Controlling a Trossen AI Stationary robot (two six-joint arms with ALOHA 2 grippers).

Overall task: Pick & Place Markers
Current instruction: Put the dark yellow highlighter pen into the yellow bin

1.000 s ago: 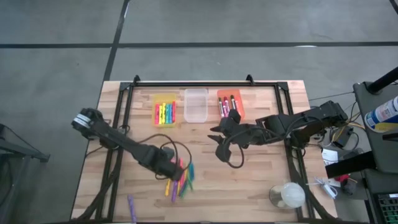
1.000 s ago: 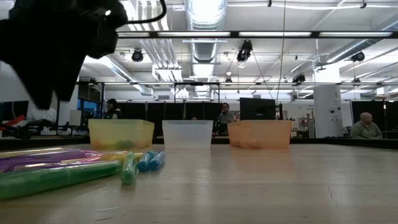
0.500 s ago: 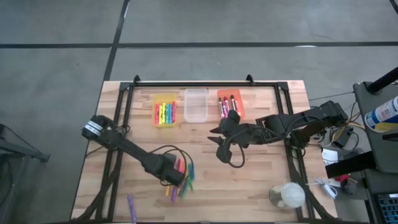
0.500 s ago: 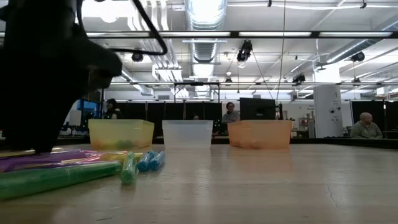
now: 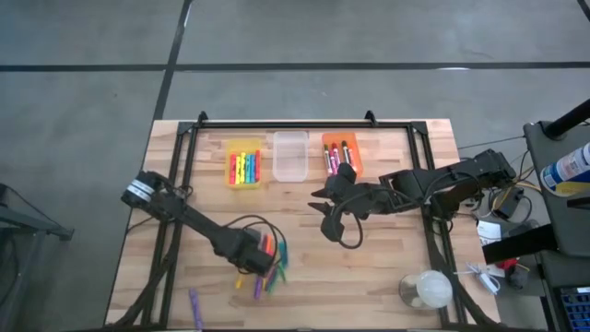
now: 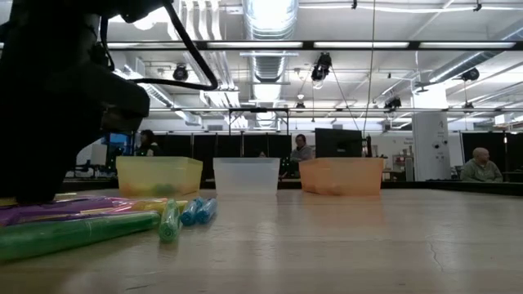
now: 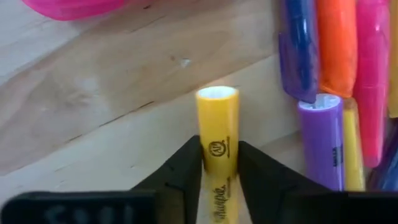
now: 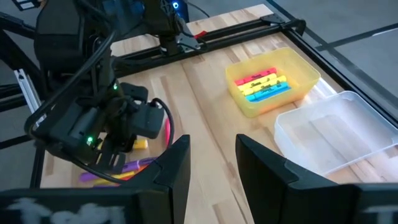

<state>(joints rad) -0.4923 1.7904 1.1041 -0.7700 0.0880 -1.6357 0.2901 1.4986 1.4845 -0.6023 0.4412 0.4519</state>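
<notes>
A pile of markers (image 5: 267,263) in orange, pink, purple, green and blue lies on the table's near left part; the low view shows green (image 6: 73,233) and blue (image 6: 196,211) ones. My left gripper (image 5: 251,260) is down in this pile and shut on a yellow marker (image 7: 217,124), with purple (image 7: 320,143), orange (image 7: 339,43) and pink (image 7: 373,62) markers beside it. A lone purple marker (image 5: 195,302) lies by the near edge. My right gripper (image 5: 327,198) hovers open at mid table, touching nothing. My left gripper pinches the yellow marker between its two fingers (image 7: 186,168), one on each side of the barrel (image 7: 217,152). The fingers come almost straight down from above. The marker's round end (image 7: 217,94) sticks out beyond the fingertips. Whether it is clear of the table, I cannot tell.
Three bins stand in a row at the far side: a yellow bin (image 5: 244,146) and an orange bin (image 5: 353,148) holding markers, and a clear bin (image 5: 289,155) between them. A black cable loop (image 5: 348,240) hangs under the right arm. A clear round object (image 5: 426,290) sits at the near right corner.
My left gripper has moved toward the table's near edge and down into the marker pile, then stayed almost still over the last half second. The right arm has kept still.
</notes>
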